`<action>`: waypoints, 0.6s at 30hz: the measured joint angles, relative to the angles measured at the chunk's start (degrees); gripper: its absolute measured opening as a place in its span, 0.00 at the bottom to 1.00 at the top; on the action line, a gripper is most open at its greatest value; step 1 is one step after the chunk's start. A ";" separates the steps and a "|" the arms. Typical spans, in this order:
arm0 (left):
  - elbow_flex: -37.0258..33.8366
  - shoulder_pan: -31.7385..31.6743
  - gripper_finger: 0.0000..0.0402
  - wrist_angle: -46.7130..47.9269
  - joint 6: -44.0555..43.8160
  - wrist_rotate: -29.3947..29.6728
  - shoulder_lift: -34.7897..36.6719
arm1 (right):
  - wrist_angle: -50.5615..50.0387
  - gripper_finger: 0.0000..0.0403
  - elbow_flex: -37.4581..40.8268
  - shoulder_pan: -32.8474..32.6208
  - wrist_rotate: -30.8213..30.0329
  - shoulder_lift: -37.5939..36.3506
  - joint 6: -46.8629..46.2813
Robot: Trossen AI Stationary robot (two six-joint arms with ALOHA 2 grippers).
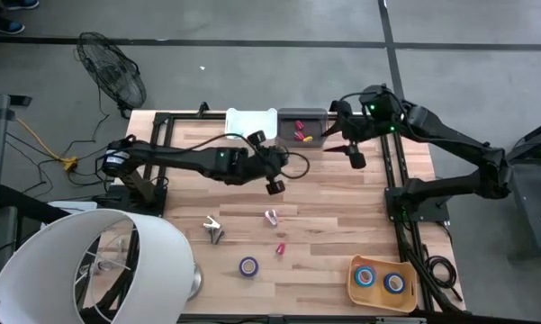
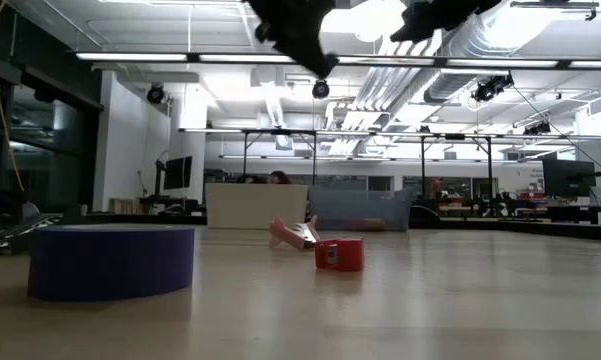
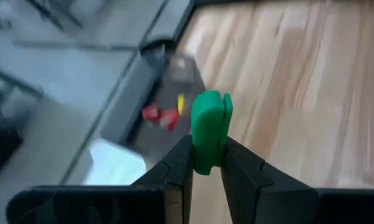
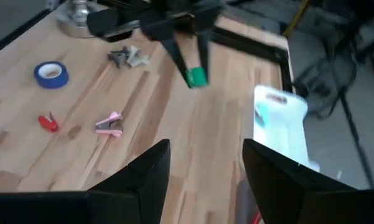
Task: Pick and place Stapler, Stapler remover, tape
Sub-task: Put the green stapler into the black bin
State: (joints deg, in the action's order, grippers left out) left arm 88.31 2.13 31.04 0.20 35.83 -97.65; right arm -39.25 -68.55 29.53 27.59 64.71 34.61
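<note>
We should keep the left tool (image 3: pixel 206 163) clamped firm on the small green plastic stapler (pinched between its fingers, above the bench (image 1: pixel 342 234)), while the right tool (image 4: pixel 202 163) waits open.

We are in a large open lab or workshop hall: exposed ducts (image 2: pixel 480 45) and strip lights (image 2: pixel 180 57) run overhead, monitors (image 2: pixel 570 178) line the far benches, and a concrete floor (image 1: pixel 252 22) (with a floor fan (image 1: pixel 112 72)) surrounds the wooden table (image 1: pixel 324 225).
</note>
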 joint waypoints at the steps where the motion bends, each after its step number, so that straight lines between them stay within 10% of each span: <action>1: 0.69 0.00 0.15 -0.85 1.57 -0.02 0.00 | 0.60 0.48 0.00 -0.76 -0.02 0.18 1.34; 18: 2.97 0.00 0.15 -6.07 7.72 -3.75 0.09 | 13.93 0.48 0.02 -10.89 -5.17 5.74 5.42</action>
State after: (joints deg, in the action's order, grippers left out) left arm 91.29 2.13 24.97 7.91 32.08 -97.56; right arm -25.33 -68.53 18.64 22.42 70.45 40.04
